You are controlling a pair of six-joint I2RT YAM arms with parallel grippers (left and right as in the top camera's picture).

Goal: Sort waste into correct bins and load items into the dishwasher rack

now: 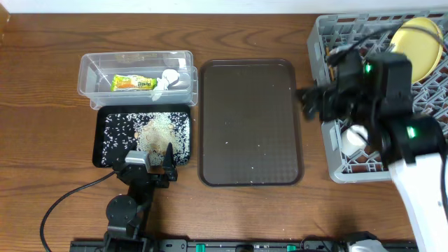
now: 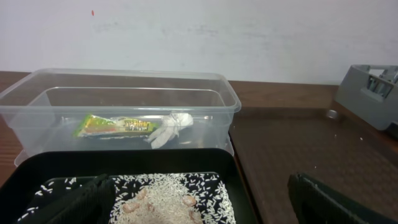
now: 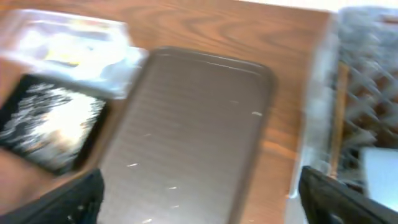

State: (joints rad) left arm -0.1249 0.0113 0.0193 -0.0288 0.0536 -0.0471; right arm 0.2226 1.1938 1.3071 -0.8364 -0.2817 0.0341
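The clear tub [image 1: 136, 66] holds the snack wrapper [image 1: 134, 82] and the white scrap [image 1: 164, 80]; both also show in the left wrist view, wrapper [image 2: 115, 124] and scrap [image 2: 169, 129]. The black tray [image 1: 105, 143] holds rice grains [image 1: 157, 133]. My left gripper [image 1: 150, 166] is open and empty at the tray's near edge, over the grains [image 2: 165, 193]. The grey rack [image 1: 318, 42] holds the yellow plate [image 1: 416, 45], a white bowl [image 1: 355, 136] and a chopstick [image 3: 339, 112]. My right gripper [image 1: 308, 103] is open and empty at the rack's left edge. The blue bowl is hidden.
The dark brown serving tray [image 1: 248, 122] lies between the black tray and the rack, with a few stray grains on it. My right arm covers much of the rack. The left arm's cable [image 1: 66, 199] runs over the table at the front left.
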